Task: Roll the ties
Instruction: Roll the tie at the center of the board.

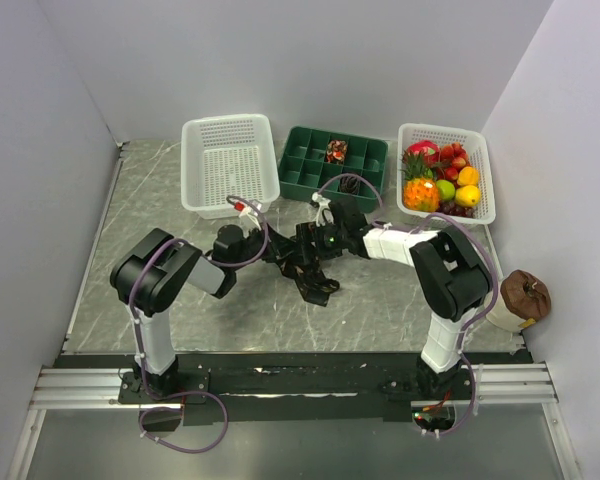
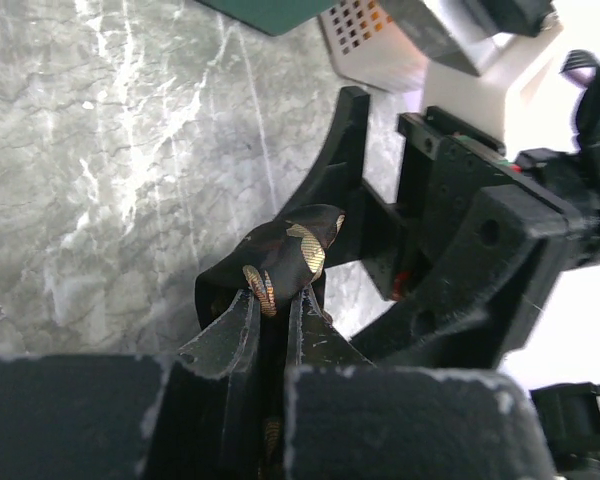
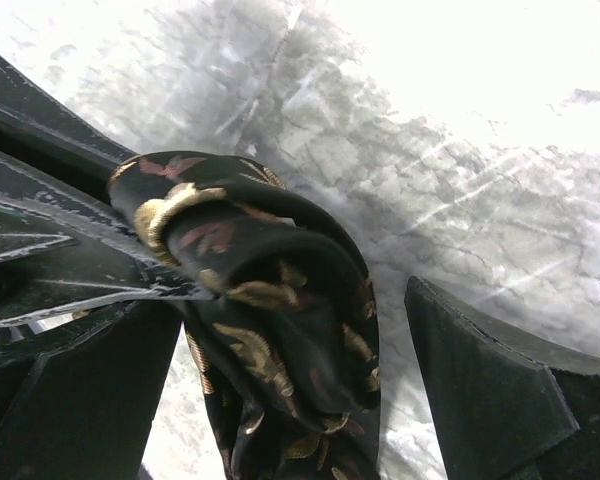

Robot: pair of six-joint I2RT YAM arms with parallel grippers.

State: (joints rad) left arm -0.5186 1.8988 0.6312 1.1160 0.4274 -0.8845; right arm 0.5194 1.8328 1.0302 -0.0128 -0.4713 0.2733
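A black tie (image 3: 280,330) with gold and reddish leaf marks is partly wound into a loose coil above the marble table. My left gripper (image 2: 277,292) is shut on the coil's end, which sticks out past the fingertips (image 2: 230,335). My right gripper (image 3: 280,300) is open, its fingers (image 3: 490,390) standing either side of the coil without pressing it. From above, both grippers (image 1: 292,250) meet at mid-table and the tie's tail (image 1: 318,287) trails toward the near side. A reddish rolled tie (image 1: 336,150) and a dark one (image 1: 350,185) sit in the green tray (image 1: 305,178).
A white empty basket (image 1: 228,190) stands at the back left beside the green compartment tray. A white basket (image 1: 485,180) with toy fruit is at the back right. A brown bag-like object (image 1: 526,295) rests off the table's right edge.
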